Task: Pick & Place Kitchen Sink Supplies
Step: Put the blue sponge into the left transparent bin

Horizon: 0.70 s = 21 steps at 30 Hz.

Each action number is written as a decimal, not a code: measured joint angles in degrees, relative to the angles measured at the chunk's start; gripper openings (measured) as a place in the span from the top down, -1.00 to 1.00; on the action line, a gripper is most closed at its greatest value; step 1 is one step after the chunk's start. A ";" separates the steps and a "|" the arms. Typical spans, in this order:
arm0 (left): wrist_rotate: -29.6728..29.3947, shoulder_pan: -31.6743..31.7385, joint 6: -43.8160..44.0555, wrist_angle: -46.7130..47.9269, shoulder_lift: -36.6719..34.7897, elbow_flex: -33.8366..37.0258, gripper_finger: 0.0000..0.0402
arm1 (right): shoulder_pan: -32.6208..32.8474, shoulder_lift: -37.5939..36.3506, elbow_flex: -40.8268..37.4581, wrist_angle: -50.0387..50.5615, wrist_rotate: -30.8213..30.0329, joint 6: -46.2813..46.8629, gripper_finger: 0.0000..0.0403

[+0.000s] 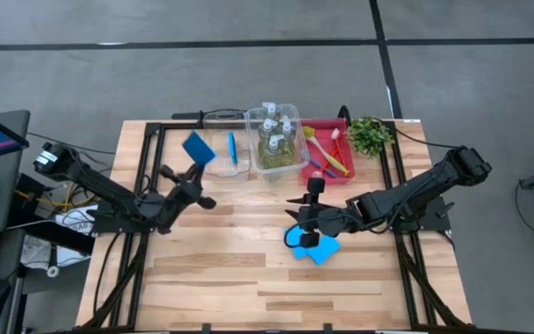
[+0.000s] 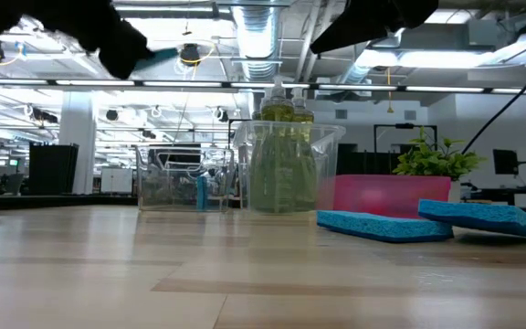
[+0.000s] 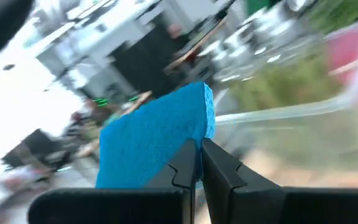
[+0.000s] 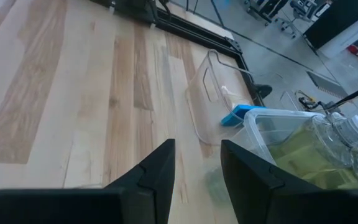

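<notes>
Right, the left tool (image 1: 196, 173) is up in the air beside the empty-looking clear bin (image 1: 225, 142), its fingers (image 3: 219, 171) pinched tight on a blue sponge (image 1: 198, 147) that sticks up from the tips. Inside that bin another blue sponge (image 1: 232, 147) stands on edge. The neighbouring clear tub (image 1: 276, 141) holds the bottles of yellow-green liquid (image 1: 277, 147), white tops up, and the red tray (image 1: 326, 148) next along carries the long-handled brushes (image 1: 327, 153), with the leafy plant (image 1: 371, 134) just beyond. Over on the right, the right tool (image 1: 310, 224) hangs above the counter (image 1: 221, 269) with its fingers (image 4: 151, 180) parted and nothing between them, right over two more blue sponges (image 1: 312, 245) lying flat and overlapping on the wood.
</notes>
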<state>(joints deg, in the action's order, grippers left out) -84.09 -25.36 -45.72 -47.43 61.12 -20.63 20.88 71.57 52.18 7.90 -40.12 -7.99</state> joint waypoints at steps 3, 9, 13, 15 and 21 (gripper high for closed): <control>-5.69 0.05 -9.04 0.01 -0.06 -4.44 0.94 | 0.00 0.00 0.00 0.00 0.00 0.00 0.39; -1.14 1.37 -9.11 -0.08 -0.79 -8.68 0.93 | 0.00 0.00 0.00 0.00 0.02 0.00 0.39; 10.59 4.27 -8.99 -0.11 -0.87 -8.52 0.91 | 0.00 0.00 0.00 0.02 0.02 0.00 0.39; 16.88 6.35 -9.35 -0.06 -0.87 -8.52 0.93 | 0.00 0.00 0.00 0.02 0.02 0.00 0.39; 32.52 12.79 -0.38 4.37 -1.17 -8.58 0.94 | 0.00 0.00 0.00 0.20 0.02 0.00 0.39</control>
<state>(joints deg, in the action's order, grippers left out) -51.57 -12.58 -46.10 -43.06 59.95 -29.21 20.88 71.57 52.18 8.10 -40.10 -7.99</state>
